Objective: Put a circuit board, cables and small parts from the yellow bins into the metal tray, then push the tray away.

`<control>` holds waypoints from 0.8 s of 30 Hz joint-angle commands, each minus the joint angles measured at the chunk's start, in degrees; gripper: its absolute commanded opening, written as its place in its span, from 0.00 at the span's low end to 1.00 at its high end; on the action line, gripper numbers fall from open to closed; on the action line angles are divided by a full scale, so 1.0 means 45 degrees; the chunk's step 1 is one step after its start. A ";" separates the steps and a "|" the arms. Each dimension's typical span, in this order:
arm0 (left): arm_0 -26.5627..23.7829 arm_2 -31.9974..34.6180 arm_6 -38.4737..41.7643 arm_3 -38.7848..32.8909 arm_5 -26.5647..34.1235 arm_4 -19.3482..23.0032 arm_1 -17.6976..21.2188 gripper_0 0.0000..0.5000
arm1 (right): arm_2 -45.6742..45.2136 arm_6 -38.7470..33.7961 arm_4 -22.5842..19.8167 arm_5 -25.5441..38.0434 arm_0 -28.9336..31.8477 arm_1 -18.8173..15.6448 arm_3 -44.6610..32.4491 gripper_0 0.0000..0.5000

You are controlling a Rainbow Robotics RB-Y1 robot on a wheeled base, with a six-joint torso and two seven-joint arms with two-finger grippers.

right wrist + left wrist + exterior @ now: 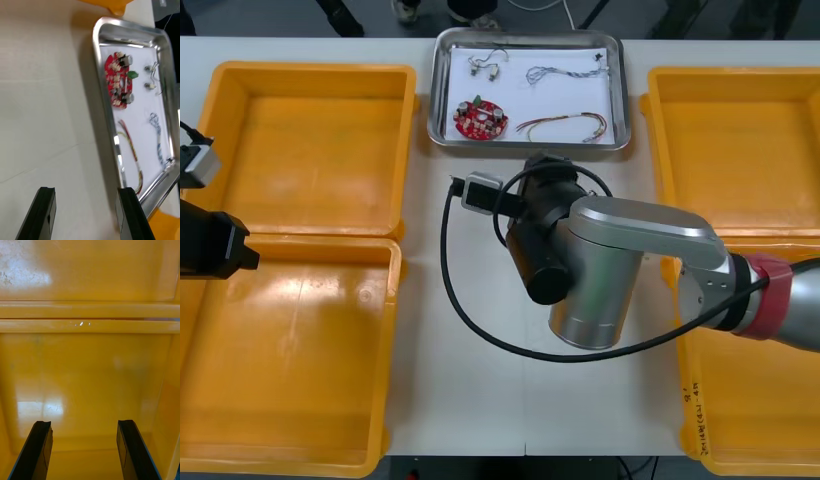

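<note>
One bench [420, 400] carries everything. Four yellow bins [310, 140] stand on it, two per side, floors bare as far as shown. R arm [620, 260] reaches over the bench centre twd the far side; L arm [210, 245] hangs at the L edge over the bins.

Metal tray [560, 98] sits btwn the far bins, white inside, far rim right at the bench's far edge. Right tool [88, 215] hovers over bare bench just on the near side of the tray, fingers spread, nothing btwn them. Left tool [85, 452] is likewise spread and empty, above a bin floor.

In the tray, none touching:
- circuit board [480, 119], near-L corner
- red and yellow cable [565, 124], beside it
- blue and white cable [555, 73], farther back
- small metal parts [485, 65], far-L corner

Loading looks complete, so the step in hand is prob. the R arm's retreat. Next move: drop the R tool low, set it vs the near rim around mid-length so the tray doesn't swivel, then ease fwd. Little bench is left beyond it, so don't shove it or it may tip off.
</note>
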 commanded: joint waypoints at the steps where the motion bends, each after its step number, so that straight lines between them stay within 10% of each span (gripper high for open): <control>1: 0.0175 0.0441 -0.0965 -0.0337 0.0080 0.0086 0.0591 1.00 | -0.1936 -0.0286 -0.1234 0.1744 0.1039 -0.0710 -0.2312 0.92; 15: 0.0175 0.0441 -0.0965 -0.0337 0.0080 0.0086 0.0591 1.00 | -0.8558 -0.0755 -0.4906 0.7584 0.4457 -0.1081 -0.7156 0.92; 24: 0.0175 0.0441 -0.0965 -0.0337 0.0080 0.0086 0.0591 1.00 | -1.2972 -0.1321 -0.7191 0.8435 0.6215 -0.1061 -0.7722 0.92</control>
